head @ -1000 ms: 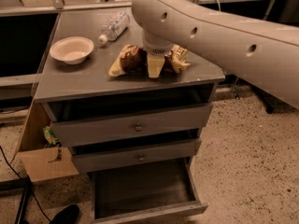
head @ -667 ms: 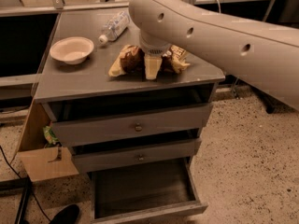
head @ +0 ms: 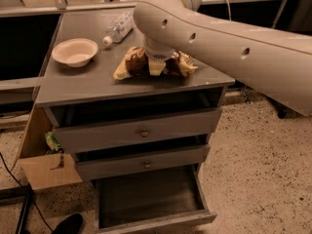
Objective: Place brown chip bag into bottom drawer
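Looking down from the front on a grey bench. Seeing the bag lying crumpled on the bench top, toward the right front edge, brown in the middle and yellow at both ends. Seeing the hand coming down at a slant onto the middle of the bag, under the thick pale arm reaching in from the right. Not managing to tell whether gripping the bag or merely resting on it.

Noting a bowl sitting upright left of the bag, well apart from it, and a bottle lying on its side behind, between bowl and arm.

Finding the bottom drawer standing pulled out far below the bag, dark wood-grain floor showing. Finding the top drawer and middle drawer above it, each carrying a small round knob.

Spotting a cardboard box just beside the bench on the left, with a green packet sitting inside.
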You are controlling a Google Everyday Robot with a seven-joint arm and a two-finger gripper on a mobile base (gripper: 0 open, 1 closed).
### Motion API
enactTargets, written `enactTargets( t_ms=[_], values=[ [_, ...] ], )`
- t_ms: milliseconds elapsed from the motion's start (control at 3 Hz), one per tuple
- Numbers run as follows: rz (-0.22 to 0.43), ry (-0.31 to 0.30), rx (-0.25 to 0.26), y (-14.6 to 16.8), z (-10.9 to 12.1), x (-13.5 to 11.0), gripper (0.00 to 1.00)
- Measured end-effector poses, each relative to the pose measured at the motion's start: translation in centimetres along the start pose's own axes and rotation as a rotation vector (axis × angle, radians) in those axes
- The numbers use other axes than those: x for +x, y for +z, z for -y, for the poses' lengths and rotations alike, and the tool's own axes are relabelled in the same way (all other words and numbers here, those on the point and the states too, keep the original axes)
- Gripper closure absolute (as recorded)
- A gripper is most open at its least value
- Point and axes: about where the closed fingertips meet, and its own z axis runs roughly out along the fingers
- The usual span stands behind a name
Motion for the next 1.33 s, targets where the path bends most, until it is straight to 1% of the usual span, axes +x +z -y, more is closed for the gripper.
enactTargets(
  t_ms=[333, 667, 1000, 1333],
  values=[
    [-0.004, 0.009, -0.003, 0.6, -0.05, 0.26, 0.54],
    [-0.006, 0.012, -0.005, 0.77, -0.09, 0.36, 0.71],
    [-0.018, 0.02, -0.007, 1.02, -0.15, 0.77, 0.92],
    [-0.018, 0.02, -0.007, 1.02, -0.15, 0.77, 1.0]
  ],
)
